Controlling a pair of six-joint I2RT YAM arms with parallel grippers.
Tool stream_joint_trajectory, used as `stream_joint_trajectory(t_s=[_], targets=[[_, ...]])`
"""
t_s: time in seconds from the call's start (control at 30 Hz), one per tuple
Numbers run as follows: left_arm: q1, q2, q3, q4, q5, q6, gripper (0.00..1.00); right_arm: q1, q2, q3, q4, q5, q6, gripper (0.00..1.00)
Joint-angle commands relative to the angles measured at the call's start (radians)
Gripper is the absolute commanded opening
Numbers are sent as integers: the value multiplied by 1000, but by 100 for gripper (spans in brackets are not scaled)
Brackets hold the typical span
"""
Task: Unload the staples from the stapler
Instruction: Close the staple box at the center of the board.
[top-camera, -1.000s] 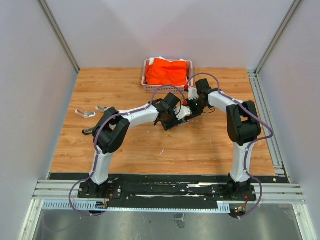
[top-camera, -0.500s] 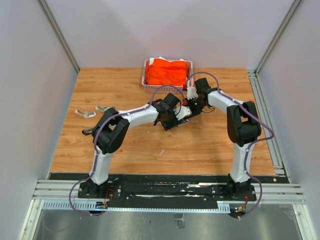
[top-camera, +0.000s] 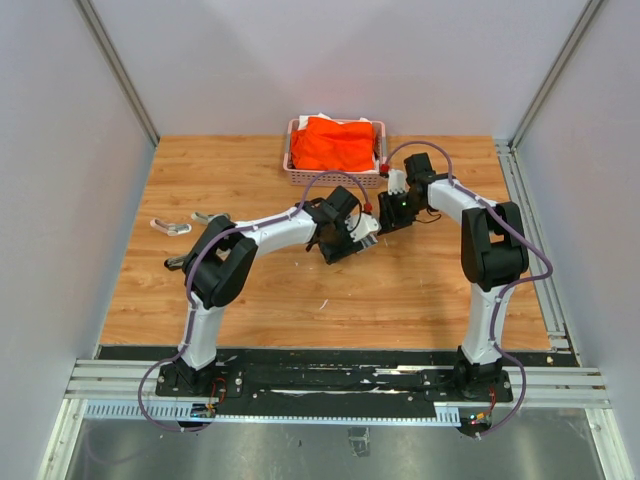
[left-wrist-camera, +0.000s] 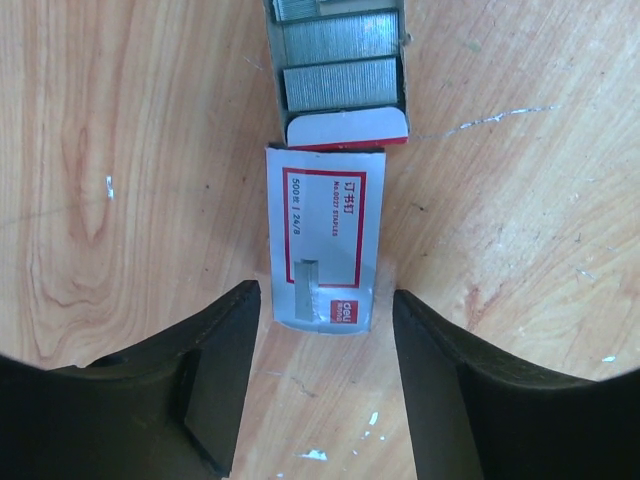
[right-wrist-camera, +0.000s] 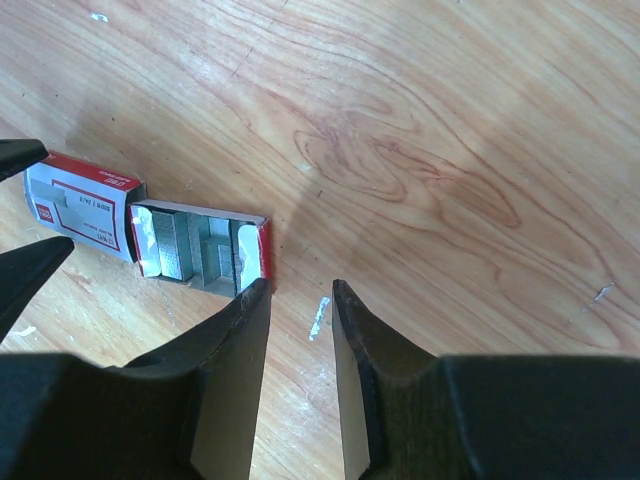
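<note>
The white staple box with a red label (left-wrist-camera: 325, 235) lies on the wooden table, its inner tray (left-wrist-camera: 342, 60) slid out and partly filled with staples (left-wrist-camera: 340, 85). One short staple strip (left-wrist-camera: 307, 285) rests on the box sleeve. My left gripper (left-wrist-camera: 325, 300) is open, its fingers on either side of the sleeve's near end and not touching it. My right gripper (right-wrist-camera: 298, 288) is open by a narrow gap beside the tray's red end (right-wrist-camera: 262, 250). A loose silvery staple strip (right-wrist-camera: 319, 315) lies on the wood below that gap. Pale elongated staplers (top-camera: 170, 226) lie at the far left.
A pink basket (top-camera: 292, 160) holding orange cloth (top-camera: 335, 143) stands at the back centre, just behind the right arm. Small staple bits (left-wrist-camera: 505, 115) are scattered on the wood. Grey walls close in the table on three sides.
My right gripper has moved slightly to the right, still close beside the box. My left gripper's fingers have spread wider around the box sleeve.
</note>
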Motion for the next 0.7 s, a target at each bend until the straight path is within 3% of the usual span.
stream_joint_trajectory(t_s=[0.0, 0.13, 0.3, 0.47, 0.67], targets=[[5, -3, 70, -74, -3, -27, 61, -9, 7, 25, -6, 7, -6, 33], [-1, 38, 134, -83, -3, -52, 63, -8, 20, 27, -7, 34, -13, 32], [-32, 95, 203, -96, -4, -68, 73, -8, 22, 27, -8, 65, -24, 33], [-52, 143, 251, -103, 14, -86, 84, -10, 29, 20, -8, -4, -10, 33], [-55, 177, 275, -104, 39, -99, 85, -13, 62, 28, -8, -67, 13, 33]])
